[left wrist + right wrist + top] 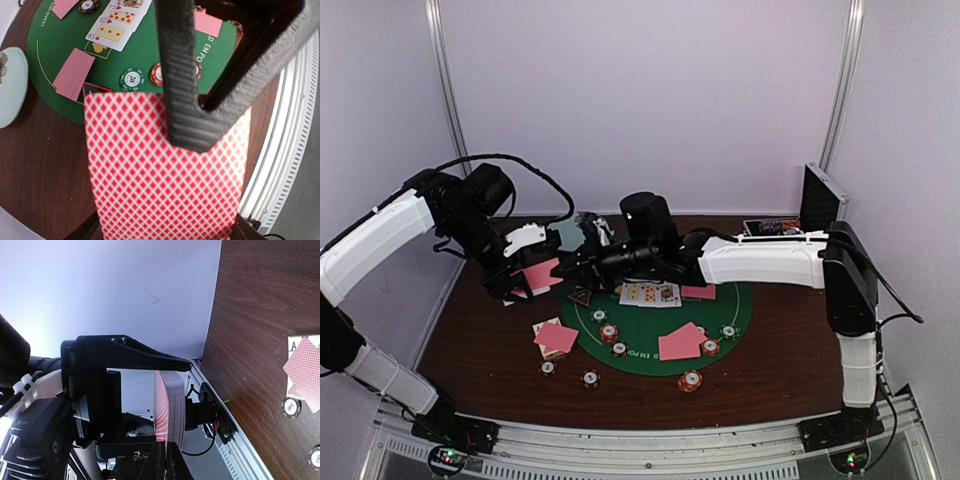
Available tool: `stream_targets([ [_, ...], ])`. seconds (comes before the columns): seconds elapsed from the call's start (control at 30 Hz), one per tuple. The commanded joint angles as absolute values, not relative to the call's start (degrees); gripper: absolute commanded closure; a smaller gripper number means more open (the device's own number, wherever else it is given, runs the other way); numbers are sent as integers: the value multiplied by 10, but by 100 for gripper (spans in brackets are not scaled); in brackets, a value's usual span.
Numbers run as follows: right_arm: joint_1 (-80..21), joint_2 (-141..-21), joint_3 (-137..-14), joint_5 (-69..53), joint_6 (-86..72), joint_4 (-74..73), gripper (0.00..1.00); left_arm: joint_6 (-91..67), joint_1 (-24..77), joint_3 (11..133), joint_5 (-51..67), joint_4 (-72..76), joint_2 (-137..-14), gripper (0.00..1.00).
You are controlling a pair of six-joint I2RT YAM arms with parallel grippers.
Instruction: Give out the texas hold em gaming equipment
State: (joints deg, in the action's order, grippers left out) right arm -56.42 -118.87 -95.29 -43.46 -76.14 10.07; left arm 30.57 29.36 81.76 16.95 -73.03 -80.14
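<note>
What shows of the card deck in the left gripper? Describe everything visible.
The card deck has a pink-red diamond lattice back and looks like coated paper. Edge-on in the right wrist view it shows many thin layers. The left gripper holds it above the table, by the green mat's left edge, one black finger at each side. The right gripper is at its edge with nearly closed fingertips; contact is unclear.

Pale lilac walls [640, 100] and metal corner posts [445, 80] surround a dark wooden table [480, 350].
</note>
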Motion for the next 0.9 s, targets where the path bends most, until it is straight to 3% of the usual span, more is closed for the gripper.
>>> stream_targets([
  [0.0, -552, -1151, -940, -441, -745, 79, 96, 316, 294, 824, 177, -722, -788, 100],
  [0.4, -540, -1125, -923, -450, -752, 84, 100, 315, 294, 824, 175, -723, -789, 100],
  [0.87, -469, -1042, -812, -467, -729, 89, 100, 320, 294, 820, 163, -727, -786, 100],
])
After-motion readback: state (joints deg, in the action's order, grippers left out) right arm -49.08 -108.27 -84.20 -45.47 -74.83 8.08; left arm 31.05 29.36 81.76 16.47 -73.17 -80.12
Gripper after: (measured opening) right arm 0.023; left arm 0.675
